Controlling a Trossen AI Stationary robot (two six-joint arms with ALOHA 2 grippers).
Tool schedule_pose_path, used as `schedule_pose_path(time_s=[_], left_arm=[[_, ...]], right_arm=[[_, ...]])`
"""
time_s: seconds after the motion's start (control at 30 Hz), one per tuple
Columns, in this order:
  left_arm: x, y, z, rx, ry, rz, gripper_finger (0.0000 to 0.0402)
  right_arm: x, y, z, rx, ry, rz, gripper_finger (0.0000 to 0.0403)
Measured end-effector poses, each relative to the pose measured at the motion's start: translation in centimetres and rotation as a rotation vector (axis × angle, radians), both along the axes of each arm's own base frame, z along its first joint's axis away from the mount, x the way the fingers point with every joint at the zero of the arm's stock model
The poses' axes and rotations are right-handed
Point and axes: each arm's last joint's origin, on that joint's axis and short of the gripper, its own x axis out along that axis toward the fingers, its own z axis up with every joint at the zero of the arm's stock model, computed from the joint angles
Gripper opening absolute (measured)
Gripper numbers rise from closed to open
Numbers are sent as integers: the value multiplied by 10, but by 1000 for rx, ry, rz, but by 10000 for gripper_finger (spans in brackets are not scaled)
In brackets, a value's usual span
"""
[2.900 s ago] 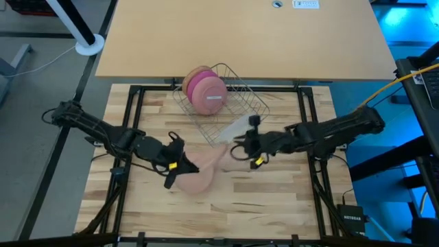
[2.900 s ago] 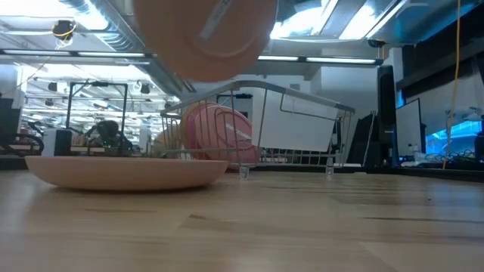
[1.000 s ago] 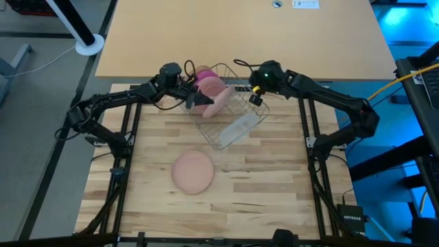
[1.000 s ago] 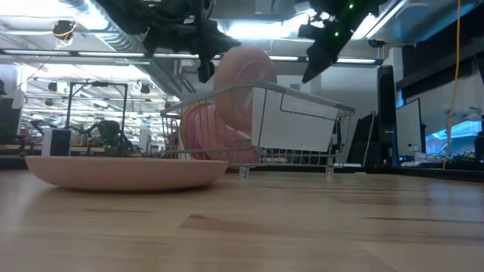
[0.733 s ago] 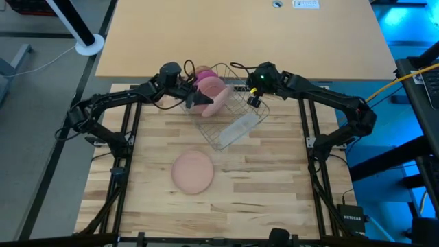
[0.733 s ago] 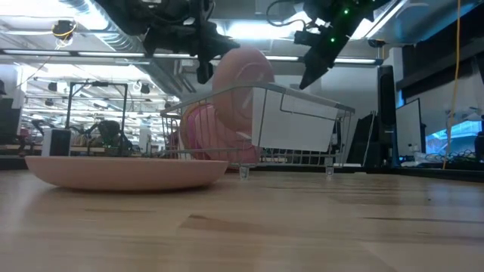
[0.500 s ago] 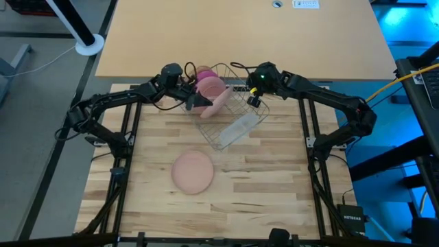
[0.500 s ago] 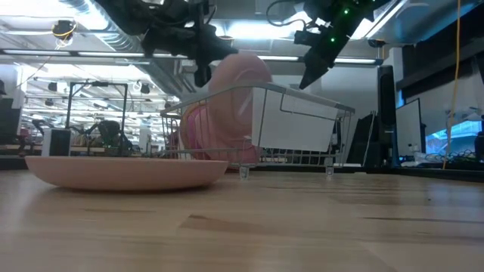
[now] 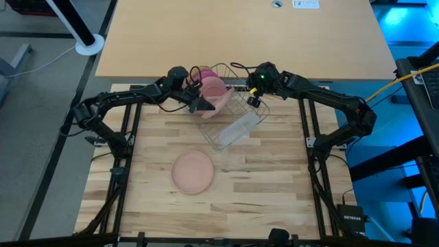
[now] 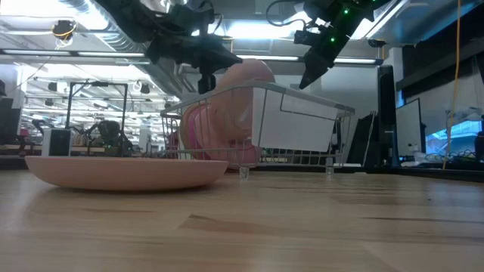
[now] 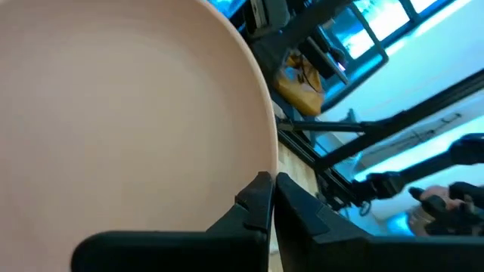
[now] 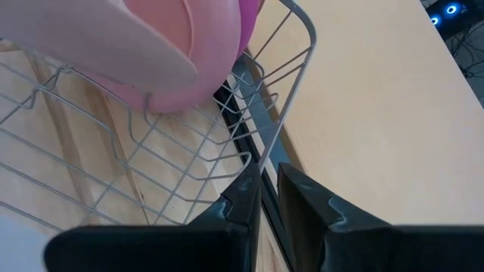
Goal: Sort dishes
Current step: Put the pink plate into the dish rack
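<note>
Plate going into the rack
Left hand pinches a pale pink plate in the wire rack at the table's far edge; right hand, slightly open, hovers beside.

Two dark, slender jointed arms with black cabling along the links, yellow tags near the left gripper and right gripper, a green indicator light on the right wrist, matte black angular fingers with faceted tips.
</note>
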Motion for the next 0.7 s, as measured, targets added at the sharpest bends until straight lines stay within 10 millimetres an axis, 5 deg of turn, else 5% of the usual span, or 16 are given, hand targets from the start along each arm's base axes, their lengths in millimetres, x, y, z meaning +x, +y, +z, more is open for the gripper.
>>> schedule_pose_path(time_s=[0.7], left_arm=[[5, 2, 10, -24, -104, -4, 0]], right_arm=[[0, 0, 0, 4, 0, 4, 53]])
